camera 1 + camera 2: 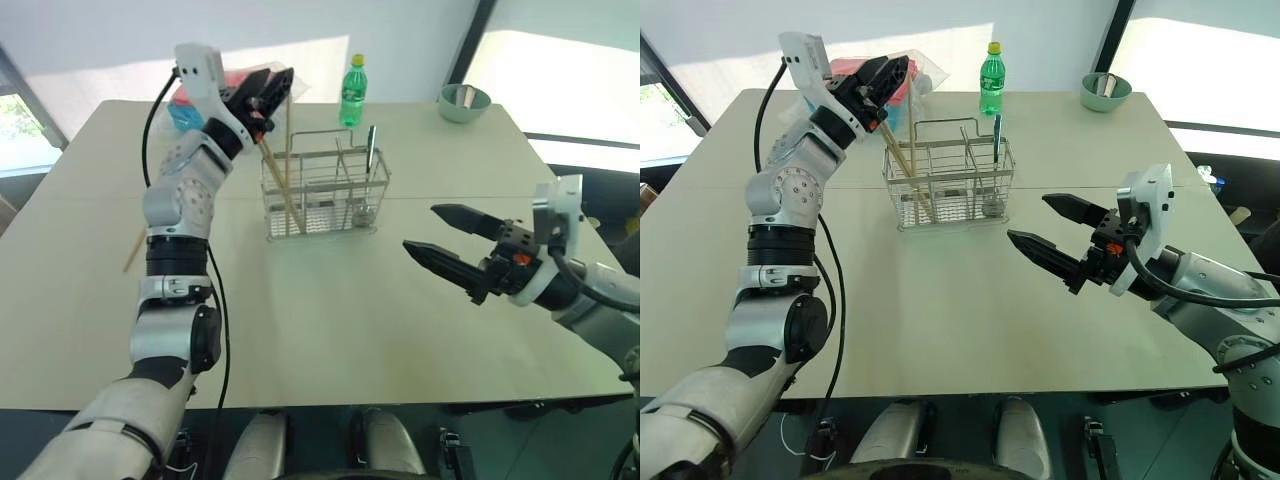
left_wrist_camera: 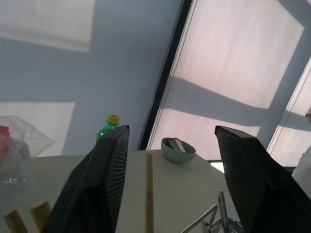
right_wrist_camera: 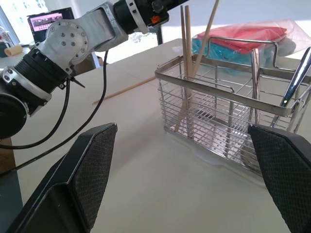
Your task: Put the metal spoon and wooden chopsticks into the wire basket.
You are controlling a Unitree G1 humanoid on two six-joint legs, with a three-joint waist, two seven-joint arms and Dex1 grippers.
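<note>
From the left eye, we see the wire basket [image 1: 325,185] standing mid-table. Chopsticks [image 1: 281,185] lean in its left compartment, and the spoon [image 1: 368,160] stands handle-up in the right one. The left gripper [image 1: 268,92] sits just above the sticks' tops; whether its fingers have let go of them we cannot tell here. One more chopstick [image 1: 134,250] lies flat on the table beyond the left arm, well apart from the basket. The right gripper [image 1: 450,240] hangs near the table's right side, fingers spread wide and empty.

From the right eye, the story is the same: the basket holds the spoon and leaning sticks, with a green bottle [image 1: 991,78] and a green bowl [image 1: 1105,92] behind it, and a plastic bag [image 1: 902,75] at the back left.

In the left wrist view, we look between two well-parted black fingers [image 2: 104,179]. A pale stick runs up the gap without clearly touching either pad, so it seems released rather than gripped.

In the right wrist view, we count three sticks in the basket's end compartment. The spoon's handle rises at the other end, and the loose chopstick lies on the table behind. The right fingers [image 3: 87,170] are wide apart with nothing between them.

Our read: the spoon is done and most chopsticks are in, with one still to fetch.
</note>
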